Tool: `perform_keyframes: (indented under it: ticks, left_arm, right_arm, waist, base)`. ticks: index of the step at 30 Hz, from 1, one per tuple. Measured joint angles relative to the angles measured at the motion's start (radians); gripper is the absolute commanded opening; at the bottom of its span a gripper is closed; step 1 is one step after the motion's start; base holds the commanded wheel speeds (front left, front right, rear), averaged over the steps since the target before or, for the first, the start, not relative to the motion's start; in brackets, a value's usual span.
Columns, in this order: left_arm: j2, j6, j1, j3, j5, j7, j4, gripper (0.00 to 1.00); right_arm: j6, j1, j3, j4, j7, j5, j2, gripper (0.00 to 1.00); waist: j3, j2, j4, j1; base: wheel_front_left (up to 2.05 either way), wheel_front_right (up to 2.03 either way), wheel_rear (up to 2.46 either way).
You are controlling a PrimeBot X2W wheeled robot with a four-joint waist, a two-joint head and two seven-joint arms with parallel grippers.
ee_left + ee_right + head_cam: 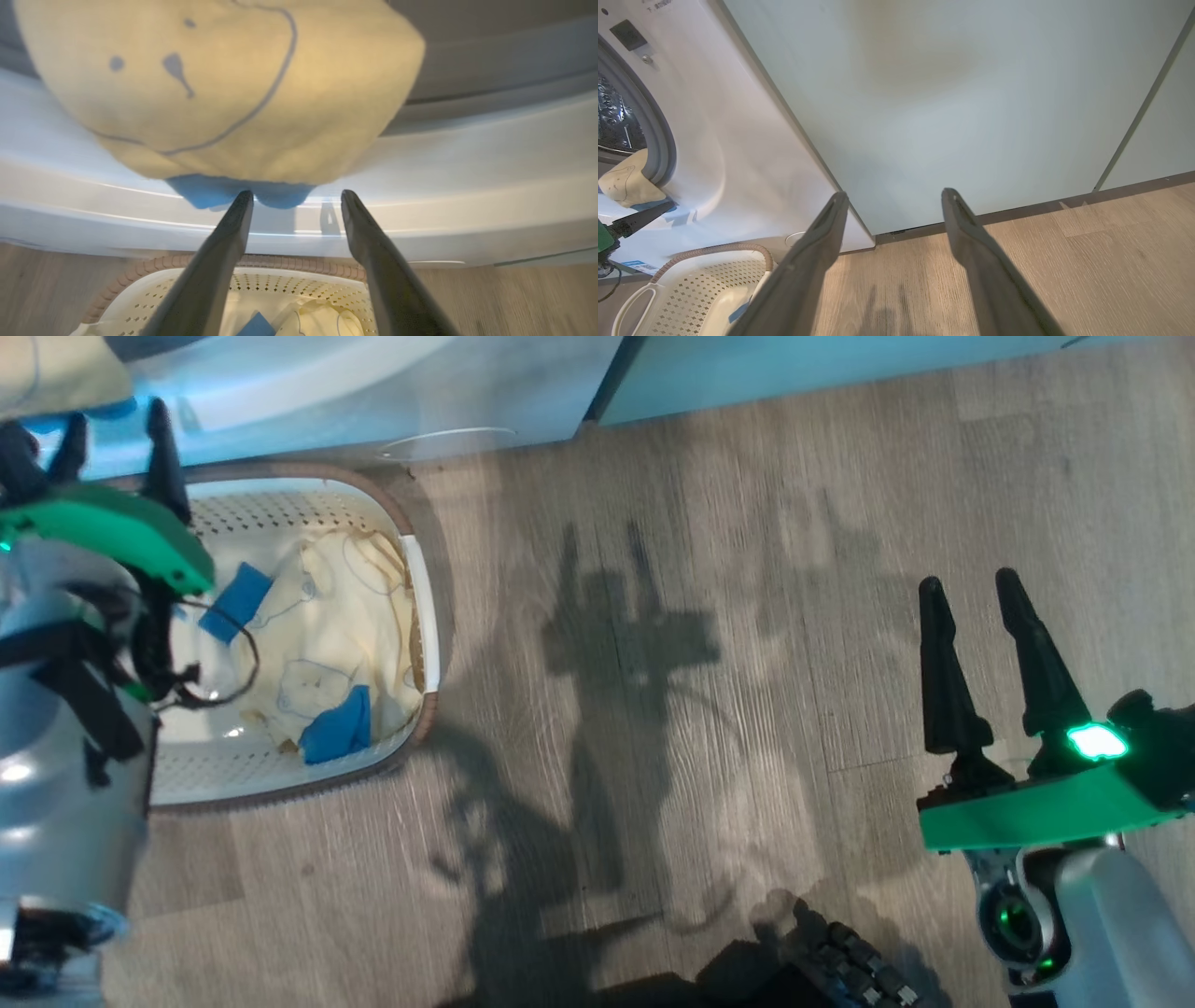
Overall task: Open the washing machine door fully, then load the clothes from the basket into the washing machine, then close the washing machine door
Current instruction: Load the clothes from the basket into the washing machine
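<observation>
The clothes (327, 644) are only partly loaded. One pale yellow piece (219, 88), printed with thin grey lines and edged in bright blue, hangs over the lower lip of the drum mouth, just beyond the tips of the left fingers (219, 252). It looks soft and limp, and half in at best. The left fingers stand wide apart with nothing between them; I cannot tell whether one tip touches the blue edge. More yellow fabric and two blue pieces lie crumpled in the basket (271, 513), below and behind those fingers, on the floor (700, 616) against the washing machine (738, 154). The drum mouth is uncovered, so the opening step looks done; the rest of the loading and the closing are left. The right fingers (943, 663), also spread wide and empty, hang well apart, facing a pale green cabinet door (971, 93).
</observation>
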Motion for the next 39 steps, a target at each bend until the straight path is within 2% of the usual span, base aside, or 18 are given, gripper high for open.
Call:
perform_keyframes:
  ticks: [7,8,9,10,19,26,28,29,32,35,39]
  left_arm:
    - [0.035,0.024,-0.035,0.002,0.000,0.042,0.012,1.00]
    - [0.036,0.030,-0.037,0.002,0.000,0.050,0.013,0.63]
    - [0.037,0.031,-0.039,0.001,0.000,0.057,0.015,0.35]
    - [0.037,0.031,-0.040,0.000,0.000,0.064,0.015,0.00]
    - [0.037,0.035,-0.027,-0.038,0.003,0.144,-0.041,0.00]
    - [0.053,0.022,0.115,-0.067,-0.006,0.260,-0.273,0.00]
    - [0.077,0.023,0.157,-0.066,-0.013,0.301,-0.369,0.00]
    - [0.102,0.033,0.191,-0.051,-0.025,0.340,-0.471,0.00]
    - [0.141,0.055,0.214,-0.029,-0.026,0.399,-0.608,0.00]
    - [0.180,0.071,0.212,-0.007,-0.026,0.455,-0.702,0.00]
    - [0.241,0.084,0.191,0.013,-0.019,0.519,-0.740,0.00]
  right_arm:
    - [0.000,-0.005,0.010,-0.001,0.000,0.009,0.000,1.00]
    - [0.000,-0.007,0.011,-0.001,0.000,0.012,0.000,1.00]
    - [0.000,-0.011,0.012,-0.001,0.000,0.017,0.000,1.00]
    - [0.000,-0.017,0.013,-0.001,0.000,0.018,0.000,1.00]
    - [0.000,-0.020,0.003,0.000,0.000,0.018,0.000,1.00]
    - [0.000,-0.018,-0.011,0.001,0.000,0.016,0.000,1.00]
    - [0.000,-0.018,-0.012,0.001,0.000,0.016,0.000,1.00]
    - [0.000,-0.018,-0.012,0.001,0.000,0.016,0.000,1.00]
    - [0.000,-0.018,-0.011,0.001,0.000,0.016,0.000,1.00]
    - [0.000,-0.019,-0.003,0.001,0.000,0.016,0.000,1.00]
    - [0.000,-0.020,0.019,0.001,0.000,0.036,0.000,1.00]
  waist:
    - [0.011,0.0000,-0.008,-0.0002]
    - [0.012,0.0000,-0.009,-0.0001]
    - [0.012,0.0000,-0.010,-0.0001]
    - [0.012,0.0000,-0.011,-0.0002]
    - [-0.001,0.0000,0.003,-0.0002]
    - [-0.018,0.0000,0.040,-0.0002]
    - [-0.022,0.0000,0.050,-0.0002]
    - [-0.024,0.0000,0.055,-0.0002]
    - [-0.024,0.0000,0.056,-0.0002]
    - [-0.022,0.0000,0.049,-0.0002]
    - [-0.015,0.0000,0.024,-0.0002]
  base:
    - [0.00,0.00,0.00]
    - [0.00,0.00,0.00]
    - [0.00,0.00,0.00]
    - [0.00,0.00,0.00]
    - [0.00,0.00,0.00]
    - [0.00,0.00,0.00]
    - [0.00,0.00,0.00]
    - [0.00,0.00,0.00]
    - [0.00,0.00,0.00]
    - [0.00,0.00,0.00]
    - [0.00,0.00,0.00]
